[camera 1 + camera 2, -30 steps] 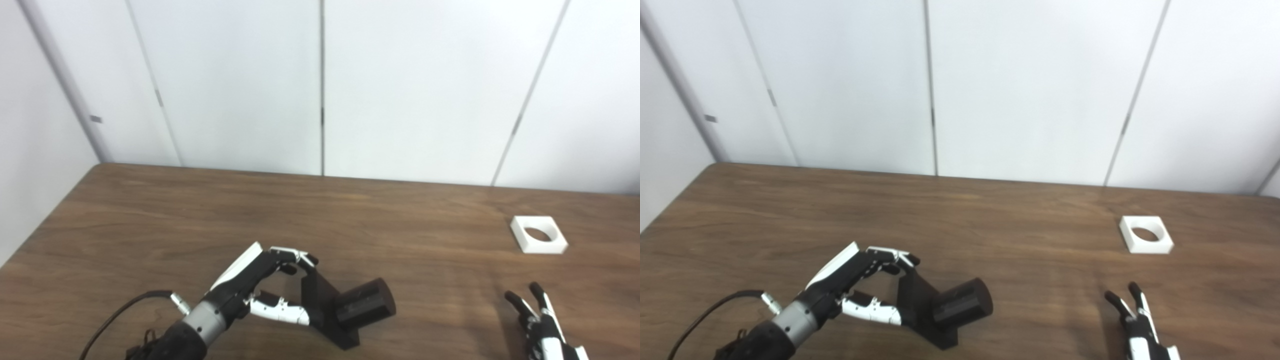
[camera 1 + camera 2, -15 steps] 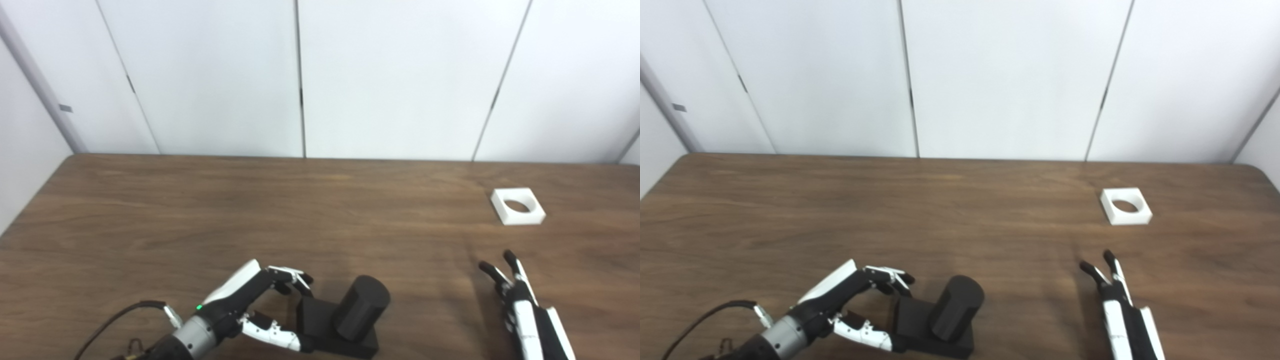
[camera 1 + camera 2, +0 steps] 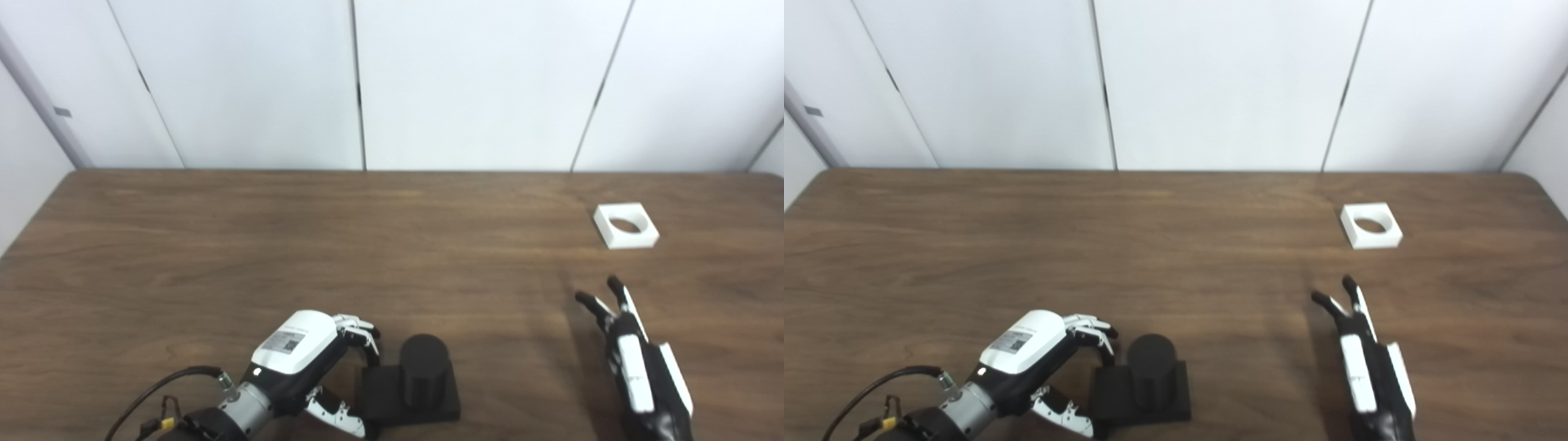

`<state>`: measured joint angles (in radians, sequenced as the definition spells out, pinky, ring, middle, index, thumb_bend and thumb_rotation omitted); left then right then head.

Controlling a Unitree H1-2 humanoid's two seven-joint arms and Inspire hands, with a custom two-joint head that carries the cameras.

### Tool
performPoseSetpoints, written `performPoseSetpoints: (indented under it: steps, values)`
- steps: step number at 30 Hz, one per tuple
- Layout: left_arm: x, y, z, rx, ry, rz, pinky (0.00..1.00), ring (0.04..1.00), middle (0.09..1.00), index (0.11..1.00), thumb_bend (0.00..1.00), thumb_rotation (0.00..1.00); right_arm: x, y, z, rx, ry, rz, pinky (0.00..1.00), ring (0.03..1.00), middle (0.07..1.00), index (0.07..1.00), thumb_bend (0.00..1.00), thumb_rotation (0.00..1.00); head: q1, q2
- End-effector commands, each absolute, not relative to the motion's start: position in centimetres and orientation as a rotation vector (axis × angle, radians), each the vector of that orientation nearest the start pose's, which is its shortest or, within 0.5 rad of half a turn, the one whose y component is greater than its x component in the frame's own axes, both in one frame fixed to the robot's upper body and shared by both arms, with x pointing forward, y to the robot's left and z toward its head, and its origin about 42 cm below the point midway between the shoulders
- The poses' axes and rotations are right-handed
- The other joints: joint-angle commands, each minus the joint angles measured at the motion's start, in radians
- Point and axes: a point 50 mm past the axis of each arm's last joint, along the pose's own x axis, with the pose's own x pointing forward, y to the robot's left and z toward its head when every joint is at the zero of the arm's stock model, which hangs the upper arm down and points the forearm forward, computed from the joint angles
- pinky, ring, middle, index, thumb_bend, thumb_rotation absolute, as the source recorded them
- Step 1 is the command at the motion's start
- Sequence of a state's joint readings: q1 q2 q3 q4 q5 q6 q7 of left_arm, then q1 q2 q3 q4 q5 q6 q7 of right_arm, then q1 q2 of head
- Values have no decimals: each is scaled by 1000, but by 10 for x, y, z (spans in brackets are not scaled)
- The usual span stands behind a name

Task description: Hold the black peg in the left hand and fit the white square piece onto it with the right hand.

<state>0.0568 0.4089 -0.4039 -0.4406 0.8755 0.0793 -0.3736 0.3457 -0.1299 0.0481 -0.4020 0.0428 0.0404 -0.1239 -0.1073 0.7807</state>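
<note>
- On the table [image 3: 184,245]: one black peg [image 3: 422,373], upright; one white square [image 3: 626,225] far right of it.
- Left robot hand [image 3: 306,361] grips peg's base; its label unreadable.
- Right robot hand [image 3: 637,367] open.

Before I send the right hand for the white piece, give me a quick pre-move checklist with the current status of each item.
1. Black peg upright, base flat on the table: ok.
2. Left hand gripping the base's left edge: fingers are at the edge, firmness cannot tell.
3. Right hand empty, fingers apart: ok.
4. White square piece lying flat, hole up, nothing touching it: ok.
5. Path from right hand to white square piece free of objects: ok.
6. White square piece within reach: cannot tell; it lies beyond the fingertips, near the far right corner.
</note>
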Motion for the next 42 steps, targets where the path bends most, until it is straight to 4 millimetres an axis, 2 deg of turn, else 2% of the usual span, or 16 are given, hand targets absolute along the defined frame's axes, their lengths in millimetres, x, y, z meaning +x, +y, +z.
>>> performPoseSetpoints:
  steps: [1,11,18,20,24,26,28,31,33,36,39,42]
  values:
    - [226,209,155,1347,-182,-571,832,829,780,489,516,48,170,-229,141,19,-81,-145,1000,929,858,1000,557,969,-1,0]
    - [213,181,151,1485,-248,-512,796,795,736,485,522,52,173,-227,142,18,-76,-145,1000,930,845,989,589,958,-6,4]
    - [215,180,150,1487,-240,-501,783,789,734,486,521,52,171,-224,141,31,-66,-146,1000,946,851,992,607,958,-36,-6]
    - [215,181,149,1485,-235,-507,779,789,734,486,520,53,171,-223,143,37,-54,-147,1000,947,853,991,607,939,-48,-9]
    - [216,187,149,1477,-199,-539,775,790,740,487,518,53,175,-228,163,-13,17,-101,1000,945,854,964,503,761,-110,-22]
    - [216,190,149,1461,-193,-560,777,793,744,488,517,52,181,-237,182,-172,33,-52,962,926,873,935,507,583,-140,-29]
    - [218,193,149,1440,-185,-576,778,797,750,488,516,51,189,-251,199,-349,0,-10,885,898,886,889,570,474,-175,-36]
    - [220,196,151,1430,-184,-593,765,786,744,488,517,51,206,-274,221,-549,-58,24,842,887,895,867,636,315,-194,-38]
    - [221,196,153,1431,-179,-605,767,787,747,488,516,51,219,-290,239,-767,-71,39,847,900,894,851,695,323,-208,-41]
    - [223,196,153,1427,-170,-620,768,788,750,489,515,51,237,-311,262,-982,-50,41,879,946,924,834,750,313,-220,-43]
    - [224,196,154,1422,-163,-629,766,786,749,489,516,51,259,-329,281,-1099,-14,13,903,981,938,808,808,240,-239,-48]
    - [225,196,155,1427,-155,-637,763,787,749,489,515,51,282,-345,291,-1182,37,-9,958,995,939,805,831,212,-257,-53]
